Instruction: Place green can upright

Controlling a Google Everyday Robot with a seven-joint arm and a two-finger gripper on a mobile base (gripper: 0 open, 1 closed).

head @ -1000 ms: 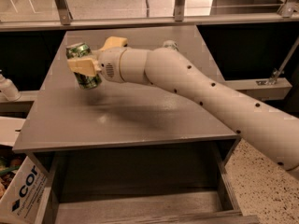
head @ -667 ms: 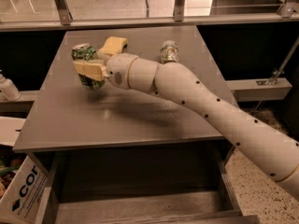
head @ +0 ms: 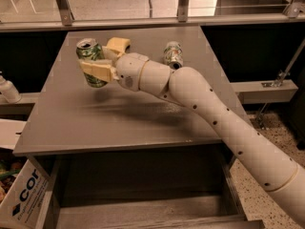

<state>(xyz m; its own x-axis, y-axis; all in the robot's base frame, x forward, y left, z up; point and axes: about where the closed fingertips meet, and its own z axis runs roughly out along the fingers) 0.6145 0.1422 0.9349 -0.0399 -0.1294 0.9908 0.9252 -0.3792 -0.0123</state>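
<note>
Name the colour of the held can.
Mottled green can, silver top, in the gripper over the table; camera view.

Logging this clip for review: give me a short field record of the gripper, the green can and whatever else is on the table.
gripper: over the table's far left part, shut on green can
green can: top up, slightly tilted, bottom close above the table
table: grey, flat
pale can: far side of the table, apart from the gripper, apparently lying on its side

grey table (head: pixel 71 123), speckled floor (head: pixel 286 132)
</note>
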